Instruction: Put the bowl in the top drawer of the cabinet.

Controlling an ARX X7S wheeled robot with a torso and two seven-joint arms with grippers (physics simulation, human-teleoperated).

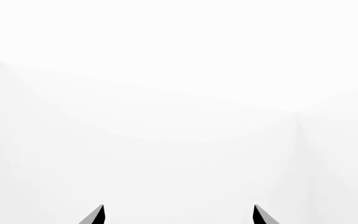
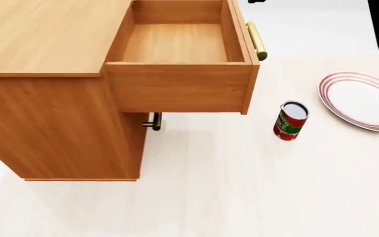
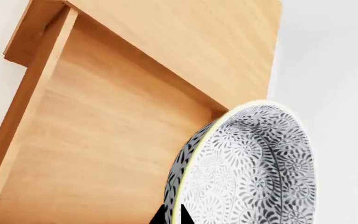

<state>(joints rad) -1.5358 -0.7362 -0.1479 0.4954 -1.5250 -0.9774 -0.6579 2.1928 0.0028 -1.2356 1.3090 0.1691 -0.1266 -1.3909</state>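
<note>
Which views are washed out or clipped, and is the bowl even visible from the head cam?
Left wrist view: almost pure white, only the left gripper tips showing. Head view: evenly lit, soft shadow under the top drawer; no bowl visible, a black shape cuts the right edge. Right wrist view: sharp, the bowl cropped at the frame edge, held by the right gripper.
</note>
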